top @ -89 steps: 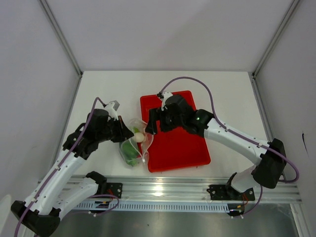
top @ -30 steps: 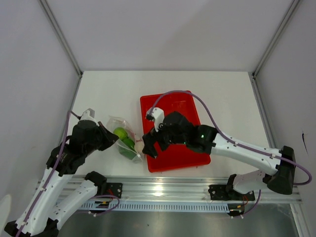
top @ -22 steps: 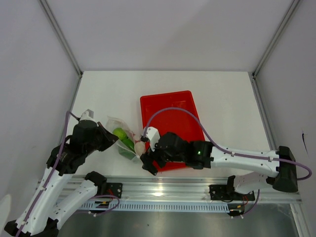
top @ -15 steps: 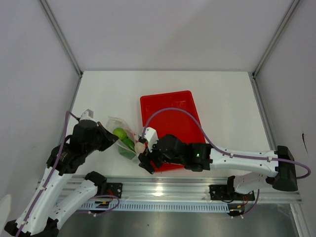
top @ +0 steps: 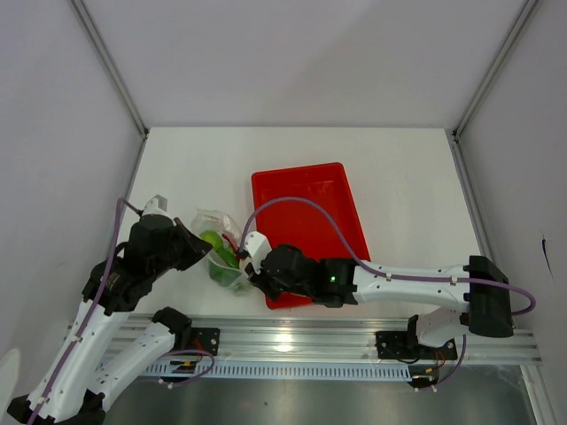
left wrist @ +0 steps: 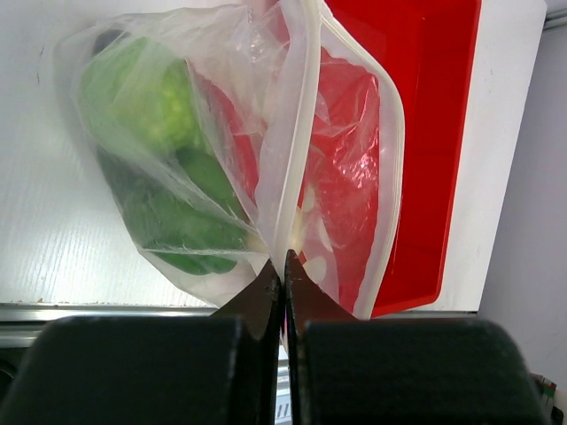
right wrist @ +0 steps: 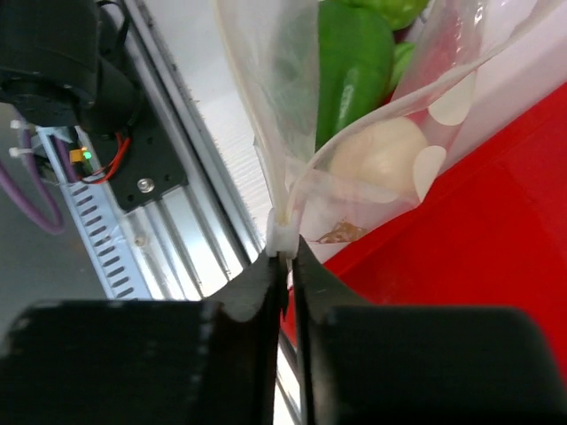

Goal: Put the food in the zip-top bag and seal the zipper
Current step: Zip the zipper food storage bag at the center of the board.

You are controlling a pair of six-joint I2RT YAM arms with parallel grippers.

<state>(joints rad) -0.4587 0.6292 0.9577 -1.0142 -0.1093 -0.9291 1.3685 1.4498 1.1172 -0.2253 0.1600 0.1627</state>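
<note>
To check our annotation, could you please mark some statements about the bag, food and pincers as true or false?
1. The left pincer is shut on the mouth edge of the zip-top bag. True.
2. The right pincer is wide open, holding nothing. False: it is shut on the zipper.
3. The bag holds green vegetables. True.
4. The white egg-like piece lies outside the bag. False: it is inside it.

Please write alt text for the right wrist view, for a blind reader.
The right gripper pinches the zipper strip at one end of a clear bag. Inside are a green pepper and a white egg; a red tray shows at the right.
</note>
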